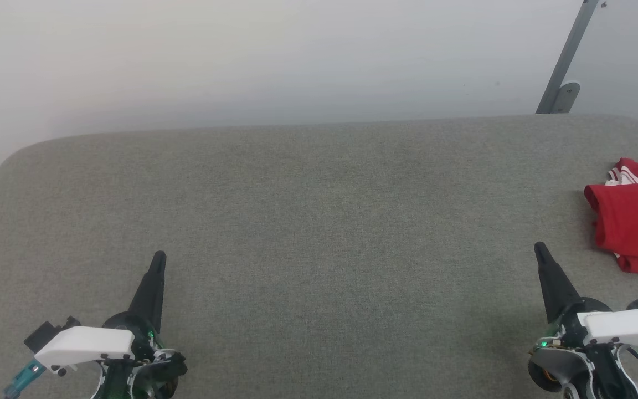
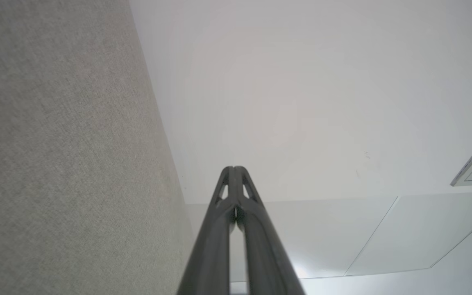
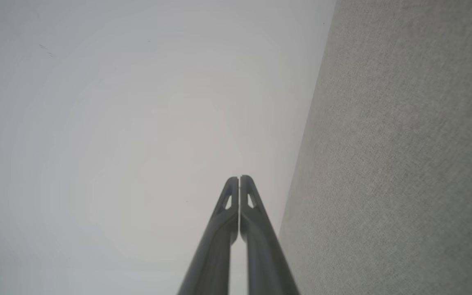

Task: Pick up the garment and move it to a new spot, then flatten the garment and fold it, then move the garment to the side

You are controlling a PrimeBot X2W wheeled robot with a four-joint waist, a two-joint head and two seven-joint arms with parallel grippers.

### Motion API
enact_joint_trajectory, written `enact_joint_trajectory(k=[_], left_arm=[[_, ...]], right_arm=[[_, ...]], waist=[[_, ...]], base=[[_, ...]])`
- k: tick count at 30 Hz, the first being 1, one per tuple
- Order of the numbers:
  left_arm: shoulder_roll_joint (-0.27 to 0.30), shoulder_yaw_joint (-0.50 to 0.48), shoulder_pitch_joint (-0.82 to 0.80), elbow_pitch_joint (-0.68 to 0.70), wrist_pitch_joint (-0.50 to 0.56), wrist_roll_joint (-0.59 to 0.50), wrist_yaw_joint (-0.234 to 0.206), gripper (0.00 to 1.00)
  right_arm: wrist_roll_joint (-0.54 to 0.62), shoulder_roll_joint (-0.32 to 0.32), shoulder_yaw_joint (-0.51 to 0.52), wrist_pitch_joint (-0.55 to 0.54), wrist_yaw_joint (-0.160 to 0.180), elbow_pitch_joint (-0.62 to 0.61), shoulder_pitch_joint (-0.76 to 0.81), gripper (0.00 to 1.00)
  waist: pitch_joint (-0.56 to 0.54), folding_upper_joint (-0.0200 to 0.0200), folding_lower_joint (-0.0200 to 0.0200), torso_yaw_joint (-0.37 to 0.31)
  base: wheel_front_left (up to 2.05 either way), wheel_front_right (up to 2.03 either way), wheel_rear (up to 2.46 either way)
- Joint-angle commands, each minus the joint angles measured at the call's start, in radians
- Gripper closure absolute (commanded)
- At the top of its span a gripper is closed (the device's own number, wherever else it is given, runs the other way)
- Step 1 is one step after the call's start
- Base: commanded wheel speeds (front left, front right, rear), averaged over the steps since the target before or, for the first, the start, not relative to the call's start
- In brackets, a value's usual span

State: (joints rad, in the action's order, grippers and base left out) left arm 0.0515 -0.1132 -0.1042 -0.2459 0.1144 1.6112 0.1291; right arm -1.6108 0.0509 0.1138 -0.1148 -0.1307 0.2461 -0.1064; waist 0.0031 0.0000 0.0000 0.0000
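We are holding the left gripper (image 1: 158,259), with its two long dark fingers pressed together tip to tip and gripping nothing, low over the near left of the table. The right gripper (image 1: 539,248) is sitting the same way at the near right, fingers together and empty, as both wrist views are also showing. Both are pointing away from us across the broad grey woven-fabric table (image 1: 319,221) with rounded corners, whose middle is lying bare. Beyond the right gripper and apart from it, the red jersey garment (image 1: 637,227) with a scrap of white, red-striped trim at its top is lying at the table's right edge, partly cut off by the picture's border. It is looking bundled in loose layers, and no number or lettering is facing us. Behind the table a plain white wall (image 1: 241,55) is rising, with a slanted grey metal bracket (image 1: 565,66) at the upper right. We are judging the work to be at one of its ends: either nothing is begun, or the garment is already folded and set aside; the layered look is leaning us toward the latter, though we cannot tell for sure.
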Motion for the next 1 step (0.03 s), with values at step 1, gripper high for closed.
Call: enact_joint_trajectory(k=[1], left_arm=[[-0.003,0.0,-0.011,0.001,0.003,0.003,0.003,1.0]], right_arm=[[-0.004,-0.004,0.001,-0.002,0.0,-0.003,-0.005,1.0]], waist=[[0.0,0.0,0.0,0.0]], base=[[0.0,0.0,0.0]])
